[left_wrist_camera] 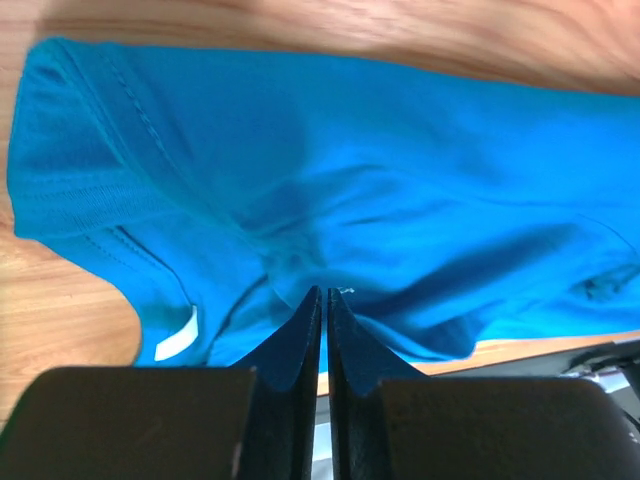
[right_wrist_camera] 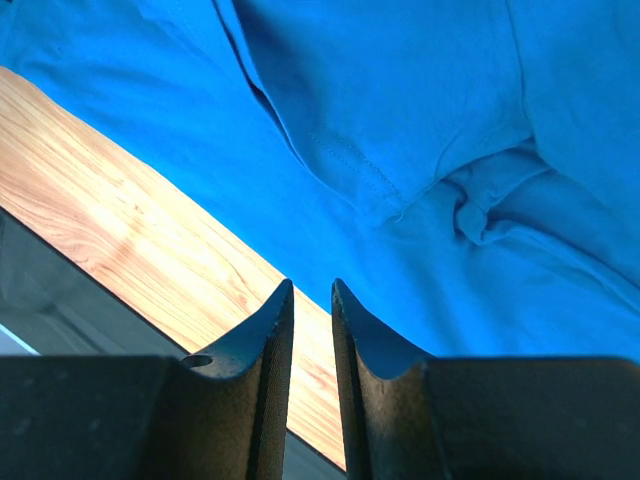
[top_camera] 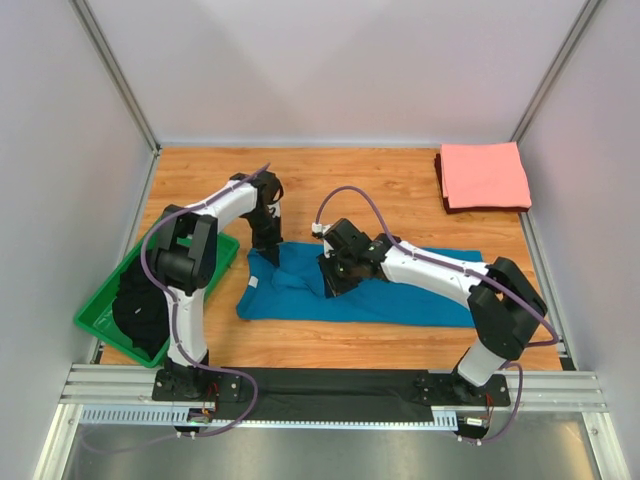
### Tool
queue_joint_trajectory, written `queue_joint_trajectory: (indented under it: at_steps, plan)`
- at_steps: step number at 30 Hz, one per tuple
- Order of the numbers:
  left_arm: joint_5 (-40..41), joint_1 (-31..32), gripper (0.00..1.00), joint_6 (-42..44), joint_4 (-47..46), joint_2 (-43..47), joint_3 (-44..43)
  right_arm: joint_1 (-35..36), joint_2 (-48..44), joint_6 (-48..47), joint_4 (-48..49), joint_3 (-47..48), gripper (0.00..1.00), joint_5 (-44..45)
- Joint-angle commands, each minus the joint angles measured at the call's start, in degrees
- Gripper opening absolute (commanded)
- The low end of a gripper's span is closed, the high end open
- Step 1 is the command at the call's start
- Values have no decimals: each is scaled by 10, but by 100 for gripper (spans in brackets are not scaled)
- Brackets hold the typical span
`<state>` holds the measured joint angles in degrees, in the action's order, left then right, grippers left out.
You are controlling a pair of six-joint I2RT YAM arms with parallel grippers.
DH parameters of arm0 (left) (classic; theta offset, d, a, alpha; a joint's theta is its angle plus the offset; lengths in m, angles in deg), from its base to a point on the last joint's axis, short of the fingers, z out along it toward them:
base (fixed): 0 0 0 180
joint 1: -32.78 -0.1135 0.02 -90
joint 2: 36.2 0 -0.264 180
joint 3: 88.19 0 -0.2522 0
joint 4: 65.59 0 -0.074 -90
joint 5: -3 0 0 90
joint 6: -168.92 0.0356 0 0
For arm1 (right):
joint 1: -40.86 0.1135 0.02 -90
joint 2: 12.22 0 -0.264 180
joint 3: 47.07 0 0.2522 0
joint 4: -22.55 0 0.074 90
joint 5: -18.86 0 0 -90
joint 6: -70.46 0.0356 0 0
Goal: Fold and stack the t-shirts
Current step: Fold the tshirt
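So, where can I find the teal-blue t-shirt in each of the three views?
Top external: the teal-blue t-shirt lies at the centre, between the two arms.
Left wrist: the teal-blue t-shirt fills most of the frame, above the fingers.
Right wrist: the teal-blue t-shirt covers the top and right.
Shared landmark: the wooden table, which shows at the left in both wrist views.

This is a robotics lab test cell rather than a home. A wooden tabletop (top_camera: 400,180) is boxed in by plain pale panel walls (top_camera: 340,70) set in aluminium frame posts (top_camera: 115,75). The cabled left arm (top_camera: 190,250) and right arm (top_camera: 450,275) stand bolted to a metal rail (top_camera: 330,385) at its near edge, with a green plastic tray (top_camera: 100,310) beside the left one.
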<state>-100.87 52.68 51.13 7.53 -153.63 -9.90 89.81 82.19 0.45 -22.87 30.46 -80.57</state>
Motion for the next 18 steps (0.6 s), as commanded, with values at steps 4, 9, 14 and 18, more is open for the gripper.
queue_joint_trajectory:
  at_steps: [4,9,14,18]
  plan:
    - [18,10,10,-5,15,-3,-6,3,-41,-21,-26,32,23,25]
    - [-10,32,8,-10,9,49,43,3,-55,-19,-37,44,23,36]
    - [26,64,10,-28,16,145,112,0,-74,-20,-46,34,23,51]
    - [103,65,13,-52,27,211,202,-3,-82,1,-40,14,23,50]
